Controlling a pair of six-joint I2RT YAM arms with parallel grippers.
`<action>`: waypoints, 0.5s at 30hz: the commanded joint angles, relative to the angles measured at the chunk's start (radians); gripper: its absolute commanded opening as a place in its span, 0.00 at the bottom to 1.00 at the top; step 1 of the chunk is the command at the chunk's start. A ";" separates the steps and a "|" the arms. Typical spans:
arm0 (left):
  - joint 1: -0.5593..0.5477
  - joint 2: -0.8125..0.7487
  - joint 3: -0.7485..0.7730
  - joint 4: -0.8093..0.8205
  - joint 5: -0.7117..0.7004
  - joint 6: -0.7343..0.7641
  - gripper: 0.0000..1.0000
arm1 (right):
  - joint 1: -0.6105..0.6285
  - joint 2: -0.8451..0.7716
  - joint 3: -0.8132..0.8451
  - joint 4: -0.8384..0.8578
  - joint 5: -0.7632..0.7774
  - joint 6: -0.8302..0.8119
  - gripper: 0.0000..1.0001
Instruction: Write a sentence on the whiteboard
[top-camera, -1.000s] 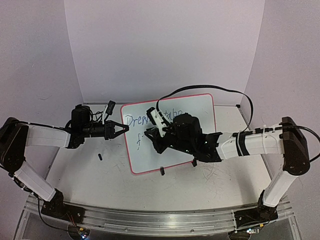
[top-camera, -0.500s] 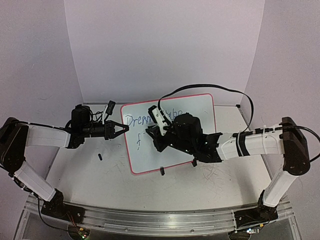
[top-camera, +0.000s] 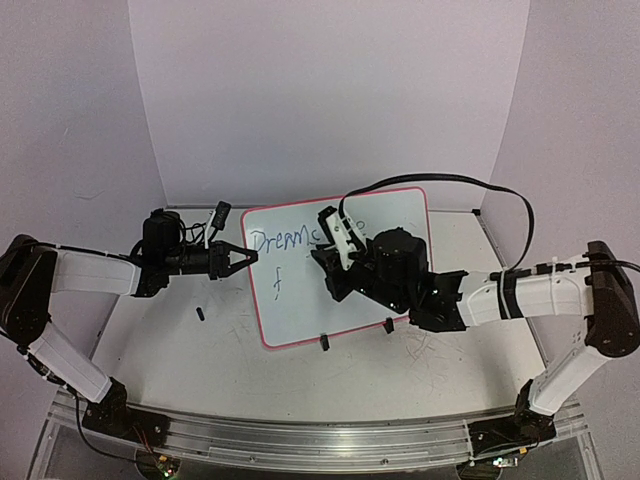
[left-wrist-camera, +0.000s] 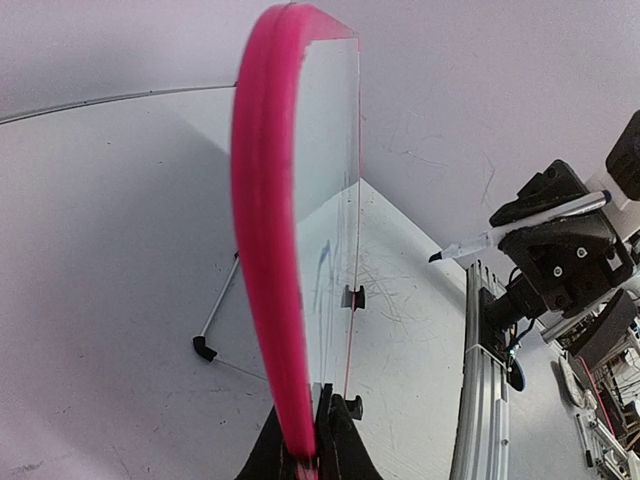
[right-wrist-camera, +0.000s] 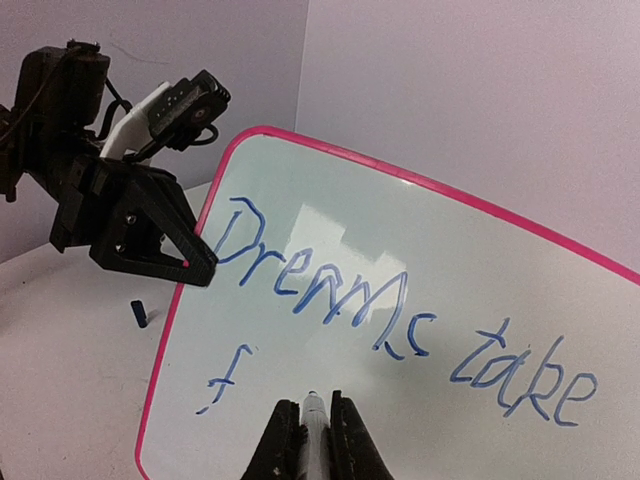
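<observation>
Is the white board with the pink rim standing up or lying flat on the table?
Standing up: the pink-rimmed white board rises on edge from its black clip feet, and a thin leg props it from behind.

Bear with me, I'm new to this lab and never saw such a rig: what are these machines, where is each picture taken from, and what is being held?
These are two robot arms bolted to the near edge of a table. The wide picture looks down from above and behind them; the other two come from cameras on each wrist. The left claw pinches the left edge of a pink-rimmed whiteboard, which stands on black clip feet. The right claw holds a marker pointed at the board, where "Dreams take" and an "f" are written in blue. A small dark piece lies on the table; I cannot tell what it is.
</observation>
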 joint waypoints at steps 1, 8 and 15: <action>-0.008 0.006 0.012 -0.034 -0.113 0.076 0.00 | 0.003 -0.036 -0.005 0.056 0.009 -0.014 0.00; -0.008 0.015 0.010 -0.035 -0.141 0.070 0.00 | 0.003 0.002 0.065 0.007 -0.061 0.010 0.00; -0.008 0.009 0.015 -0.035 -0.139 0.065 0.00 | 0.003 0.073 0.130 -0.029 -0.158 0.026 0.00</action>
